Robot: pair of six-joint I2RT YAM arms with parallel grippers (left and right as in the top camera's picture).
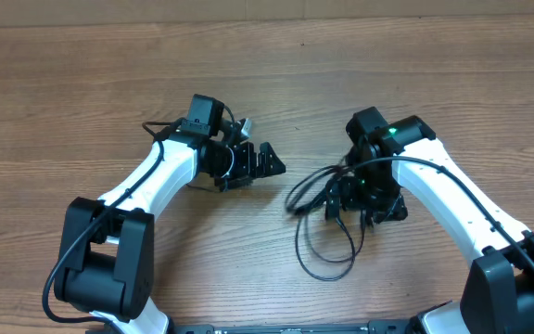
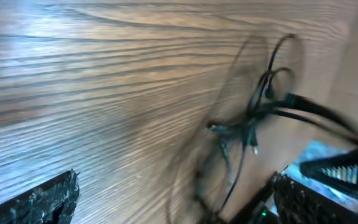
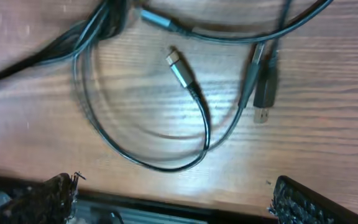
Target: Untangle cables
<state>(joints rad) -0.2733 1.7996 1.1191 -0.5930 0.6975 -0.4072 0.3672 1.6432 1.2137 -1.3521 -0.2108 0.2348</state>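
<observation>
Thin black cables (image 1: 324, 225) lie tangled in loops on the wooden table, right of centre. In the right wrist view one cable loop (image 3: 143, 158) ends in a small silver plug (image 3: 176, 63), and a USB plug (image 3: 265, 93) lies beside it. My right gripper (image 1: 370, 206) hovers over the tangle's right side, and its jaws (image 3: 173, 208) are open and empty. My left gripper (image 1: 265, 163) is open and empty, left of the cables and apart from them. In the left wrist view (image 2: 179, 208) the tangle (image 2: 248, 124) shows blurred ahead.
The table's front edge (image 3: 185, 200) runs just below the cable loop in the right wrist view. The right arm (image 2: 334, 168) shows at the right of the left wrist view. Bare wood (image 1: 267, 65) lies across the back.
</observation>
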